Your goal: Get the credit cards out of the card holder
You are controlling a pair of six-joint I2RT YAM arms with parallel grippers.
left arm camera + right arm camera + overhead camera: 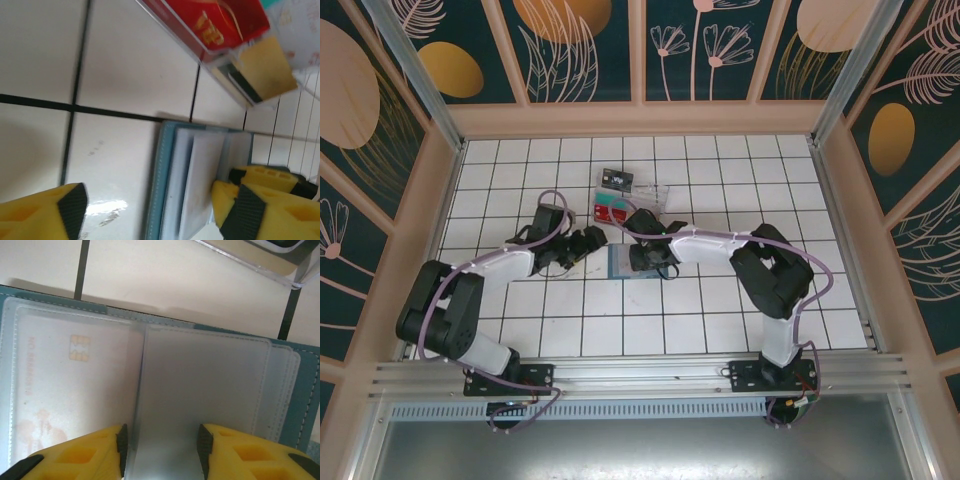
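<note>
The teal card holder (620,262) lies open on the white tiles between my two grippers. In the right wrist view its frosted pockets (45,294) show, and a credit card (70,390) with a gold chip and faint reddish print sits inside the left pocket. My right gripper (161,450) stands open over the holder, its pads on either side of a loose clear pocket leaf (210,385). My left gripper (150,205) is open wide at the holder's left edge (165,190); its fingers are still in the air, clear of the pocket leaves. A reddish card (215,20) lies in the clear tray.
The clear plastic tray (660,192) stands just behind the holder, with the red card (612,212) and a gold-coloured piece (265,70) in it. A small black card (617,179) lies further back. Wooden walls ring the tiled floor.
</note>
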